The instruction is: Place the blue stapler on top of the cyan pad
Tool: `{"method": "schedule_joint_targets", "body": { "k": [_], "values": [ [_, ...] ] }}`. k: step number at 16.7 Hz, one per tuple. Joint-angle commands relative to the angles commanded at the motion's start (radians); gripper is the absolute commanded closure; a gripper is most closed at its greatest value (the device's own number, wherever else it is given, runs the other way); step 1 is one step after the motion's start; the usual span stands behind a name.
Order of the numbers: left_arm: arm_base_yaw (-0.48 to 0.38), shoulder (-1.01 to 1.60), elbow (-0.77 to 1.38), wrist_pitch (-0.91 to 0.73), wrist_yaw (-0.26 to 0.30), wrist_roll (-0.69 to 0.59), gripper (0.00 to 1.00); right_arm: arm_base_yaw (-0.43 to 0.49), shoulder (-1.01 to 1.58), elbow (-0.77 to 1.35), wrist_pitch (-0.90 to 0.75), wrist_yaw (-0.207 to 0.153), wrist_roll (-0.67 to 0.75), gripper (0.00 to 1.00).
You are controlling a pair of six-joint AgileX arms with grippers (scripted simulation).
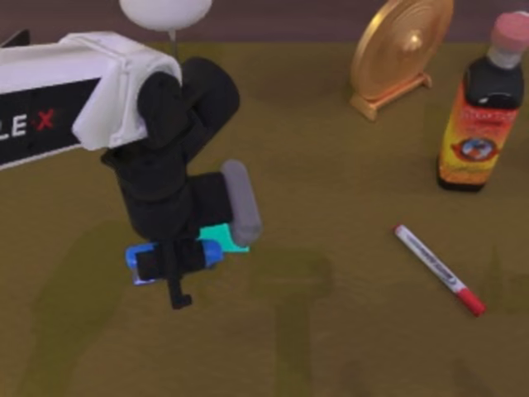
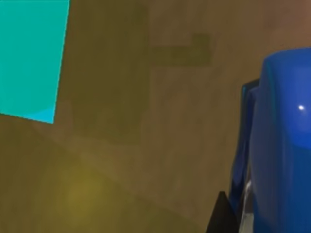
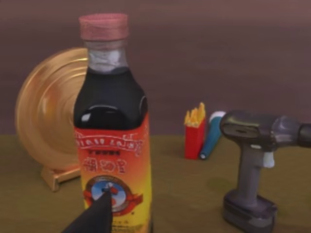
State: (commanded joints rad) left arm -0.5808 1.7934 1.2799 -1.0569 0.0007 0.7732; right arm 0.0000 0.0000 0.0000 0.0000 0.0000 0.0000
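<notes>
Left pincer [image 1: 175, 263] grasping the blue stapler [image 1: 213, 252] beside the cyan pad [image 1: 230, 239].
The left arm reaches in from the left over the bench [image 1: 331, 331]; its pincer is clenched across the stapler, just left of and near-side of the pad. The stapler's right end meets the pad's edge. The right pincer is not visible in the top view; its state cannot be told. A marker [image 1: 438, 270] lies well right.

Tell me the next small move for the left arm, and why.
Probably carry the blue stapler toward the top view's right and a little up-table, onto the cyan pad. The left tool is closed around it, and the left wrist view shows the pad off to one side, not beneath it.
</notes>
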Motion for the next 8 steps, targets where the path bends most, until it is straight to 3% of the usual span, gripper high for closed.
{"method": "schedule_joint_targets", "body": {
  "k": [4, 8],
  "values": [
    [-0.006, 0.006, 0.002, 0.001, 0.000, -0.008, 1.00, 0.000, 0.000, 0.000, 0.000, 0.000, 0.000, 0.00],
    [-0.011, 0.047, 0.061, -0.021, -0.001, -0.148, 1.00, 0.000, 0.000, 0.000, 0.000, 0.000, 0.000, 0.00]
  ]
}}
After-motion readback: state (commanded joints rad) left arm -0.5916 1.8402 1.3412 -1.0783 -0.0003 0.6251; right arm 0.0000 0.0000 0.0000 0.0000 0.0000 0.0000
